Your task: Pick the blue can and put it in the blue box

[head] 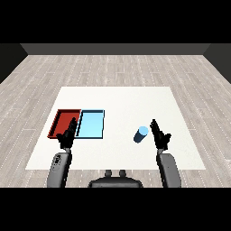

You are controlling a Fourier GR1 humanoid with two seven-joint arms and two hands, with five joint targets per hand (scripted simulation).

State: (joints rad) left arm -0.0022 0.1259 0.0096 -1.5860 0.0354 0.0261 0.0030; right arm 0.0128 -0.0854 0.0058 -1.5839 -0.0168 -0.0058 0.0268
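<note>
Can (141, 134) (blue) upright nr right hand (159, 136), both hands' fingers straight, apart.

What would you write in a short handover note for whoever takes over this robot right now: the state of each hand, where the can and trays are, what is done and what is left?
Left hand: open, holding nothing, raised at the near edge of the red tray.
Right hand: open, fingers straight, just right of the blue can, not curled round it.
Blue can: on the white table, to the right of both trays, outside them.
Light blue tray: beside the red tray, on its right; nothing in it.
Done: right hand brought next to the can.
Left: grasp the can, lift it, carry it left, put it in the light blue tray.
</note>
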